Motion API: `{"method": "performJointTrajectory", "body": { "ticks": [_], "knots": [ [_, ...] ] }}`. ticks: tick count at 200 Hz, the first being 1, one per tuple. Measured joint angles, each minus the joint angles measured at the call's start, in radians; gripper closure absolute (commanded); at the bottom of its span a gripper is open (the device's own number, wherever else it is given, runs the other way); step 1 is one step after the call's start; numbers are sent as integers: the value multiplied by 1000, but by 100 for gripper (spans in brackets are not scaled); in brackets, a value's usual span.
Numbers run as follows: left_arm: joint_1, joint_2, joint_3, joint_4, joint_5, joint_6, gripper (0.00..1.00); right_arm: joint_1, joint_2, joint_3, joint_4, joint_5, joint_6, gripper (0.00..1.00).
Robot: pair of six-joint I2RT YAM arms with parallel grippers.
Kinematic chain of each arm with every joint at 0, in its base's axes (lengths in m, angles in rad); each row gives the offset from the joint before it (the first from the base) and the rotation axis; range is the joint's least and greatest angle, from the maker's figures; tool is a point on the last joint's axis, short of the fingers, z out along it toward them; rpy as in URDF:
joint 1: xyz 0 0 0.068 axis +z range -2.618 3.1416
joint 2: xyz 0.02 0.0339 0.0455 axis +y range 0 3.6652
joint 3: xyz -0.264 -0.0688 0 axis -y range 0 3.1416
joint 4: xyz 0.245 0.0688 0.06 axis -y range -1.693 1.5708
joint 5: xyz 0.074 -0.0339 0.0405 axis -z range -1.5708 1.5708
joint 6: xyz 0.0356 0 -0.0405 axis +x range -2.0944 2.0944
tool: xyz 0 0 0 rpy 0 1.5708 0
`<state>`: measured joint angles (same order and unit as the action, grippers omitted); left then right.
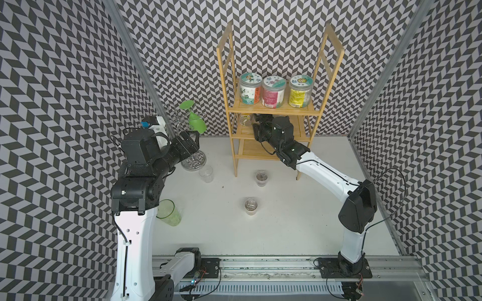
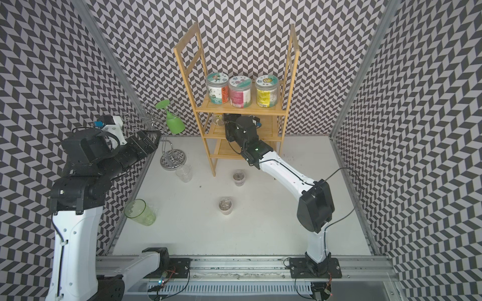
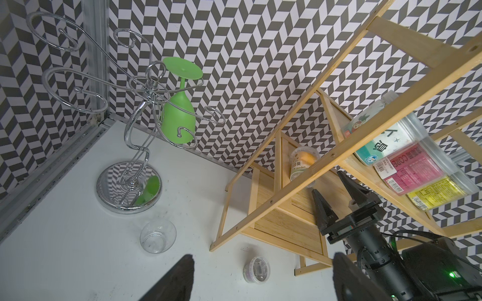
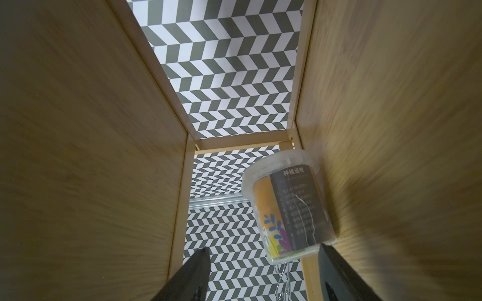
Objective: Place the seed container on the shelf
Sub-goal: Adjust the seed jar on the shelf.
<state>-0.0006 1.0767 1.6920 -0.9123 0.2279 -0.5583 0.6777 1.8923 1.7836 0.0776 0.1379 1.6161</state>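
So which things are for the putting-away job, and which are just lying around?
For the job: small clear orange-labelled seed tub, light bamboo three-tier shelf, right claw.
Lying about: green plastic goblet, chrome wire stand, clear glass cup, green see-through tumbler, three labelled jars.

Left arm point(image 1: 133, 234): white moulded shell links with small holes, black joint housings, and a black cable point(image 1: 126, 250) tied along the link. White bracket point(image 1: 156, 125) with a blue part at the wrist.
Right arm point(image 1: 322, 169): same white and black scheme, with a thin black lead point(image 1: 400, 182) looping off the elbow housing and a green indicator light point(image 2: 257, 149).
Right gripper point(image 3: 327, 181): black fingers tapered to points.
Black base plate point(image 1: 329, 271), with screws.
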Motion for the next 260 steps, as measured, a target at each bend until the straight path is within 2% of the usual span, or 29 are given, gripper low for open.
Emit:
{"method": "performJointTrajectory", "body": {
  "ticks": [75,110,179,196,211,223,260],
  "knots": [
    [0,-3,-3,0,-25,10,16,10,-165,-208,1,-41,-74,30],
    [0,-20,-21,-2,-33,15,18,14,-267,-311,-14,-67,-157,30],
    [0,-55,-106,-2,-9,7,47,21,-529,-481,-51,-64,-379,32],
    [-6,-57,-123,-2,3,4,51,21,-577,-524,-57,-58,-416,32],
    [-24,-58,-138,-2,8,-9,50,21,-606,-550,-69,-53,-454,32],
    [-49,-63,-158,0,6,-21,46,21,-624,-562,-87,-52,-490,32],
    [-191,-87,-239,-14,-39,-74,37,22,-669,-567,-164,-51,-637,32]
  ]
}}
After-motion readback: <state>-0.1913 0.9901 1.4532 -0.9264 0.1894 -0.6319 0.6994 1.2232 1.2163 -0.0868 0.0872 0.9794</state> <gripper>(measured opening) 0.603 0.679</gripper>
